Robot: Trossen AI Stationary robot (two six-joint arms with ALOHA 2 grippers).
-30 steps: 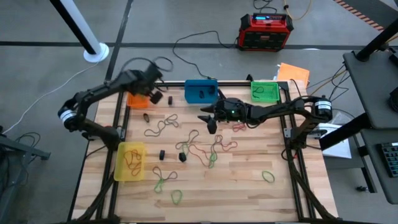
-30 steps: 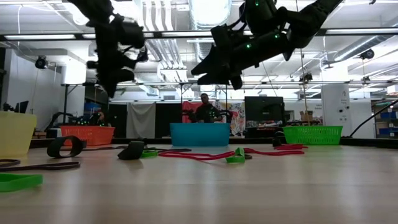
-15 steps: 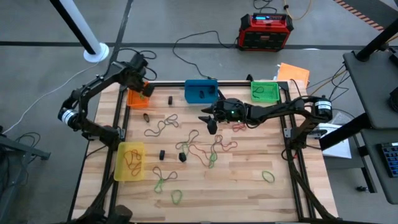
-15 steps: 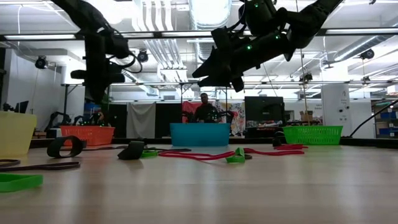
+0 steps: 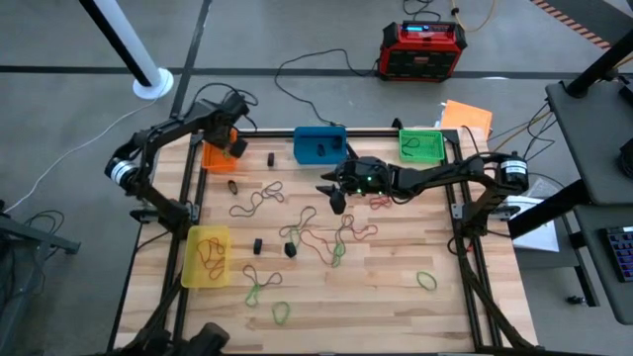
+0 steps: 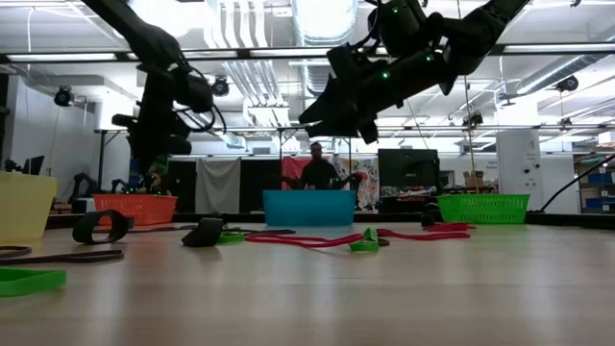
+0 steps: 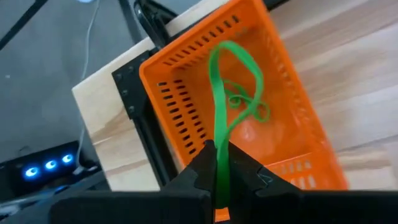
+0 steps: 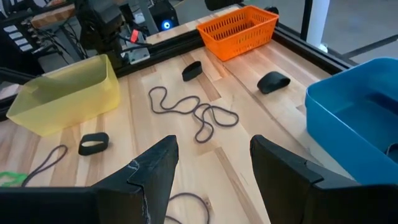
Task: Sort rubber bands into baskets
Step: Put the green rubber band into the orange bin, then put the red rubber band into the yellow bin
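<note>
My left gripper (image 5: 237, 146) hovers over the orange basket (image 5: 218, 158) at the table's far left corner, shut on a green rubber band (image 7: 219, 93). My right gripper (image 5: 333, 194) hangs open above the table's middle, holding nothing, its fingers (image 8: 155, 168) wide apart. The blue basket (image 5: 319, 144) and green basket (image 5: 421, 145) stand along the far edge, and the yellow basket (image 5: 208, 256) stands at the near left. Several loose rubber bands (image 5: 326, 237) lie flat on the wood, green ones (image 5: 426, 281) near the front. My left gripper pinches one end of the green band's loop (image 7: 217, 160) between its two fingertips, coming steeply from above. The rest of the loop hangs slack below the fingers, over the inside of the orange basket (image 7: 186, 106). Whether its lower end touches the basket floor I cannot tell.
A red-and-black power box (image 5: 423, 49) with black cables sits on the floor past the far edge. An orange sheet (image 5: 467, 114) lies beyond the far right corner. A person (image 6: 315, 171) stands behind the table. Small black bands (image 5: 257, 245) lie near the middle.
My left gripper has carried the green band toward the table's far left corner, over the orange basket, sinking a little and tipping more steeply downward. It has stayed shut. My right gripper has kept still.
</note>
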